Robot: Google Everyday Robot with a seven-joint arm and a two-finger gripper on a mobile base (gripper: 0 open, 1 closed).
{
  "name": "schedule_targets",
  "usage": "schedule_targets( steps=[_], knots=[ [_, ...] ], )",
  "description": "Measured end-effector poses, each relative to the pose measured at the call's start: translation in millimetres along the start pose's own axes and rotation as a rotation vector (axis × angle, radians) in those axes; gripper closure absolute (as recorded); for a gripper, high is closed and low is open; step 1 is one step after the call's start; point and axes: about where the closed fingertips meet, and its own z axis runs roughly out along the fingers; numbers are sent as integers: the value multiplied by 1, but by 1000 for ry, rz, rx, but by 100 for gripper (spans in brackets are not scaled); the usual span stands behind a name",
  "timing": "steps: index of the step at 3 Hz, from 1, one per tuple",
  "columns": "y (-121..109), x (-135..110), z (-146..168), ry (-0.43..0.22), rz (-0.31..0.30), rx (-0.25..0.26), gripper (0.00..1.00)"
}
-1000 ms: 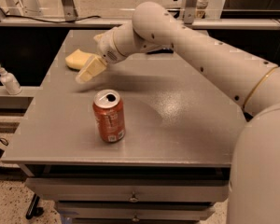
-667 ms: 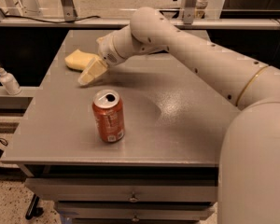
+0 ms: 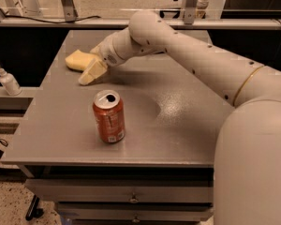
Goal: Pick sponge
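Nearby, on the camera side of the gripper [image 3: 90, 73], an opened red soda can [image 3: 108, 116] stands upright on the grey table [image 3: 187, 125], apart from the gripper and not blocking it. Farther out past the table edge, a white pump bottle [image 3: 8, 81] sits on a ledge. The pale yellow sponge [image 3: 77, 60] lies flat just beyond the gripper, partly hidden behind it. The gripper is partly open and closing.
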Motion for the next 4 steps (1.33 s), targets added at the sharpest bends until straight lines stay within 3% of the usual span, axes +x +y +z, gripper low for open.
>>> schedule_targets(
  steps=[2, 3, 4],
  knots=[
    [-3, -2, -1, -1, 0, 5, 88],
    [-21, -8, -16, -22, 16, 33, 100],
    [-51, -9, -48, -65, 51, 88, 100]
  ],
)
